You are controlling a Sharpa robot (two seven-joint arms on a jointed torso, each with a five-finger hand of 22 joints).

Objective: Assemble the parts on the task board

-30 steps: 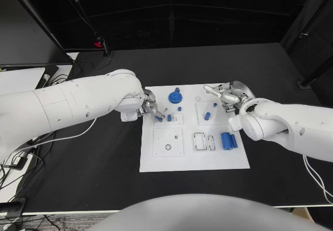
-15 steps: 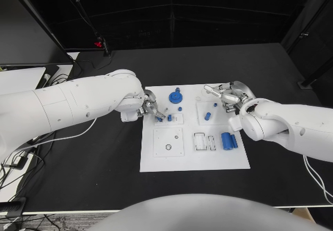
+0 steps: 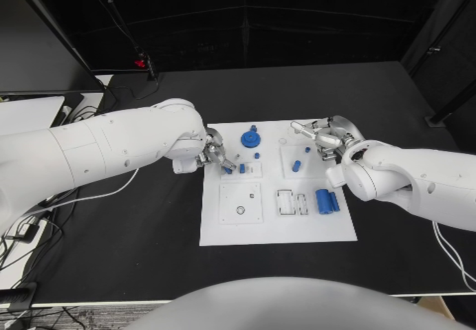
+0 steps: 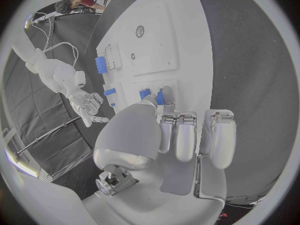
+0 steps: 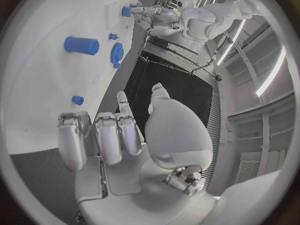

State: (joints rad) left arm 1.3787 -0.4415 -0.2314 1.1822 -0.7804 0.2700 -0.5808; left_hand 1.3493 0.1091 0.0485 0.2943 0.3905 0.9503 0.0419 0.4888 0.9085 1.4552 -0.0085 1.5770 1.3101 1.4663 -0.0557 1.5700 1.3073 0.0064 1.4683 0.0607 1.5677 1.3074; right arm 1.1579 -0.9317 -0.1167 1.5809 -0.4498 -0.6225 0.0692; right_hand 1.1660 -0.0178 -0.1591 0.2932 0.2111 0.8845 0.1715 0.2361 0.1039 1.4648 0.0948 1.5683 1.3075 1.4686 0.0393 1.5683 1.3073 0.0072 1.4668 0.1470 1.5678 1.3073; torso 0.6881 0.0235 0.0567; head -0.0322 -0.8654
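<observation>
Task board: white plate (image 3: 278,206) in the middle of the black table (image 3: 129,234).
Left hand: (image 3: 217,157) at the board's left edge, fingertips touching a small blue part (image 3: 241,168); whether it is pinched, I cannot tell.
Right hand: (image 3: 325,141) above the board's far right corner, fingers apart, empty.
Blue cylinder: (image 3: 296,165) just beside the right hand.

white task board (image 3: 278,230), blue parts (image 3: 327,201) on it
</observation>
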